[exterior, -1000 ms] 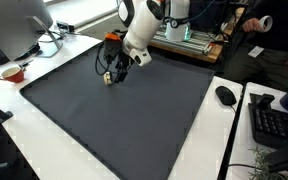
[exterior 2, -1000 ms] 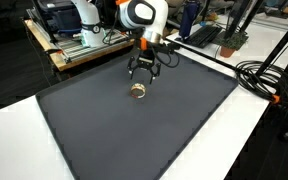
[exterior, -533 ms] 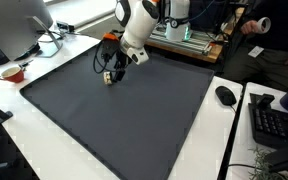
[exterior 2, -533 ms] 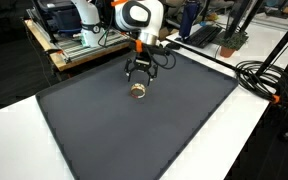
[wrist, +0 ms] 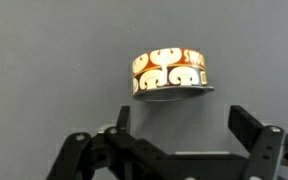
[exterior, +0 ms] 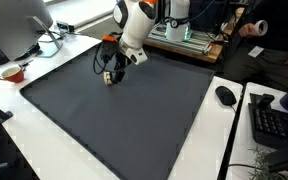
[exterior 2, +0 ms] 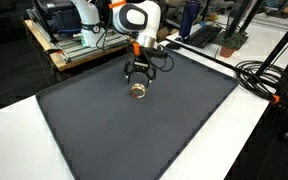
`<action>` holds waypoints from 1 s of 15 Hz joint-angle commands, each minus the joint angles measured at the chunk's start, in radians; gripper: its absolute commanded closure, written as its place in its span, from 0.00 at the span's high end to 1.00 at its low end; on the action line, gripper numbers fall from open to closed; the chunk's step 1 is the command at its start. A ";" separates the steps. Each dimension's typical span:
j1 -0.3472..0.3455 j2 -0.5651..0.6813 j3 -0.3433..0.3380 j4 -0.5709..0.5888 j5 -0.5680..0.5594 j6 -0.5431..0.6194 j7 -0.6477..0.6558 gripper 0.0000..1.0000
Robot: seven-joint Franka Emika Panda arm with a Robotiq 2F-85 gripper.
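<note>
A small round tin (wrist: 172,74) with an orange and cream pattern stands on the dark grey mat (wrist: 44,60). It also shows in both exterior views (exterior: 108,80) (exterior 2: 138,93). My gripper (wrist: 182,120) is open and empty, its two black fingers spread wide just short of the tin and not touching it. In both exterior views the gripper (exterior: 114,72) (exterior 2: 139,82) hangs just beside the tin, pointing down at it.
The mat (exterior 2: 134,130) lies on a white table (exterior: 24,150). A red cup (exterior: 13,72) and a monitor (exterior: 19,25) stand at one side. A mouse (exterior: 225,95) and a keyboard (exterior: 274,120) lie beyond the mat. Cables (exterior 2: 264,80) run along its edge.
The arm has shifted slightly; the gripper stays open beside the tin, which has not moved.
</note>
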 commanded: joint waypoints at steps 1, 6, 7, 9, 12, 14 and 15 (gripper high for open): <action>-0.017 0.026 -0.004 0.024 -0.042 0.042 0.016 1.00; -0.017 0.042 -0.010 0.051 -0.043 0.056 0.016 1.00; -0.018 0.044 -0.010 0.055 -0.040 0.056 0.013 1.00; -0.020 0.050 -0.012 0.064 -0.034 0.052 0.010 1.00; -0.023 0.058 -0.015 0.074 -0.031 0.051 0.008 0.97; -0.029 0.063 -0.012 0.076 -0.019 0.050 -0.006 0.93; -0.031 0.063 -0.012 0.076 -0.015 0.047 -0.011 0.85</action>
